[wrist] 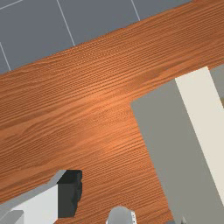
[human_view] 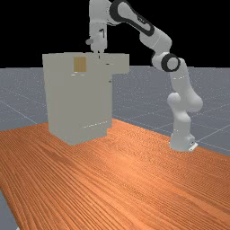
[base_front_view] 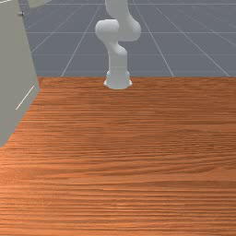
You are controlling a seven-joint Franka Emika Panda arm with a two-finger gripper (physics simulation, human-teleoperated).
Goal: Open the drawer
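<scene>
In the far view the gripper (human_view: 99, 53) points down at the top of the grey cabinet (human_view: 78, 101). A box-like drawer (human_view: 120, 64) juts from the cabinet's top toward the arm's base. In the wrist view the gripper (wrist: 124, 203) is open, one dark finger (wrist: 70, 194) standing well to one side. A rounded silver-grey piece (wrist: 120, 215) shows between the fingers; I cannot tell if it is a handle. Beside the gripper lies the cabinet (wrist: 159, 140) with a cream strip (wrist: 199, 113). The front view shows the cabinet's side (base_front_view: 14, 69) with a small knob (base_front_view: 20, 14).
The wooden table (human_view: 134, 184) spreads around the cabinet's foot. The arm's base (human_view: 181, 141) stands at the table's edge, to the far view's right of the cabinet. An orange-brown patch (human_view: 80, 64) shows high on the cabinet.
</scene>
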